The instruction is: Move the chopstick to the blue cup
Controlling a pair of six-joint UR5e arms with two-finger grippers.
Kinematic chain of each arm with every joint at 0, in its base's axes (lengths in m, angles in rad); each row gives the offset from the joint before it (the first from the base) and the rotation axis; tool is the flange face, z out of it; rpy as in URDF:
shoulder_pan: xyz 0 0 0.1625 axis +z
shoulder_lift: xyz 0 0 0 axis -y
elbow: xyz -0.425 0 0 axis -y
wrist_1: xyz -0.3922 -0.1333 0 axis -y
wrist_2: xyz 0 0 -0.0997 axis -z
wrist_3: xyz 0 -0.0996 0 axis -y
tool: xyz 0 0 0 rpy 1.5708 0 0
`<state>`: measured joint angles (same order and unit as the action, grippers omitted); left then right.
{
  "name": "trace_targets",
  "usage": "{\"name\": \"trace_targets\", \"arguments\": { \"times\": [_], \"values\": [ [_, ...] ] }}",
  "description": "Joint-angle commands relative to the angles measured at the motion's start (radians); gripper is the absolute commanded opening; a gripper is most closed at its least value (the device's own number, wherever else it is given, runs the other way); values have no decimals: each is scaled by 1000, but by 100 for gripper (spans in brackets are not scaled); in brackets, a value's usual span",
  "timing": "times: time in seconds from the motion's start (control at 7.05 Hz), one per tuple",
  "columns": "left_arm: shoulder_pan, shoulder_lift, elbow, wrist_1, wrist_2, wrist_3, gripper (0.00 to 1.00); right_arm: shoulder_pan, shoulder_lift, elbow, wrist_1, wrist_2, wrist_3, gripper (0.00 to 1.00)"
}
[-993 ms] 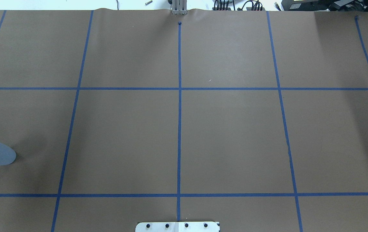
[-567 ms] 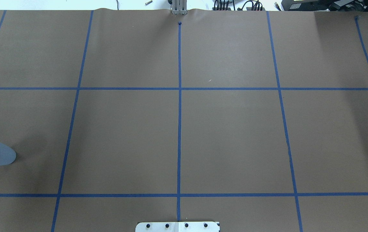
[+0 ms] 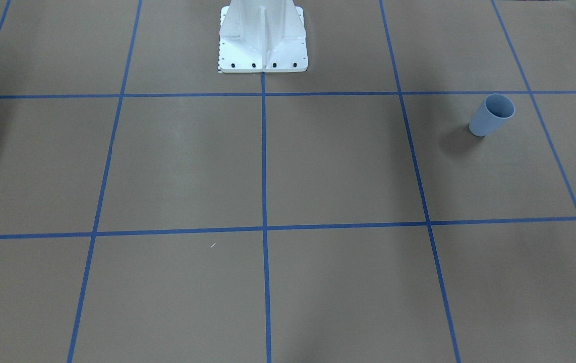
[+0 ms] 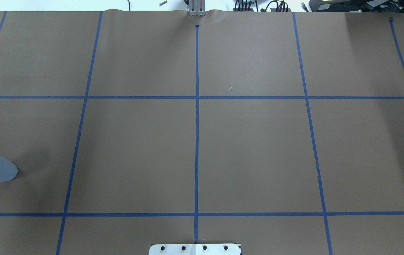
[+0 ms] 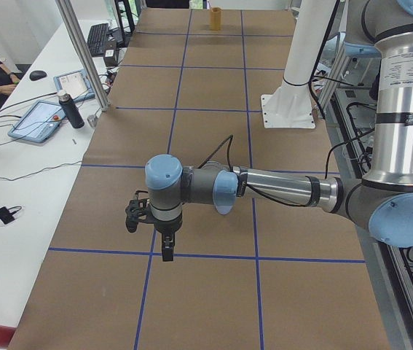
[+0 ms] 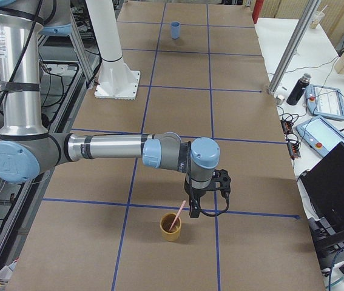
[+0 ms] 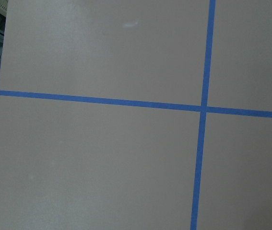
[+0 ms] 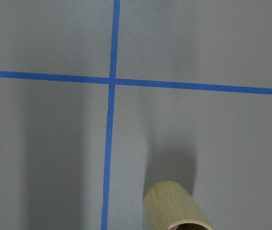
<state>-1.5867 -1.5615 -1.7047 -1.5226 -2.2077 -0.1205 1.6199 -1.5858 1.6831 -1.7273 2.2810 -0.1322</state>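
Chopstick (image 6: 178, 214) leaning in wooden cup (image 6: 171, 230), top end just beside right gripper (image 6: 194, 210), bit below it. Can't tell if fingers are spread or pinched, only the side view shows them. Same story for left gripper (image 5: 167, 250), hanging over bare paper. Blue cup (image 6: 175, 30) well away from right gripper, at table's far end. Pickup tip imo: square jaws across stick near top, pinch firm, pull out along its lean so wooden cup doesn't tip.

Left pincer (image 5: 167, 254), right pincer (image 6: 194, 211) downward, arms outstretched
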Motion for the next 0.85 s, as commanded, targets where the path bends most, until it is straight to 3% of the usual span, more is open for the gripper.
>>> {"name": "trace_targets", "arguments": {
  "times": [0.0,0.14,0.28,0.43,0.71],
  "values": [
    [16,-11,-1,-63,-1,-5,98,0,7,7,0,28,-3,100],
    [19,-3,-6,-91,-83,-52,98,-3,30,21,6,35,0,100],
    [20,-3,-16,-93,-259,-76,98,-5,27,27,-1,43,0,100],
    [55,-14,-4,-87,-355,-188,98,-5,23,26,8,57,-1,100],
    [224,119,-183,-170,-171,-318,98,-8,24,26,14,61,0,100]
  ]
}}
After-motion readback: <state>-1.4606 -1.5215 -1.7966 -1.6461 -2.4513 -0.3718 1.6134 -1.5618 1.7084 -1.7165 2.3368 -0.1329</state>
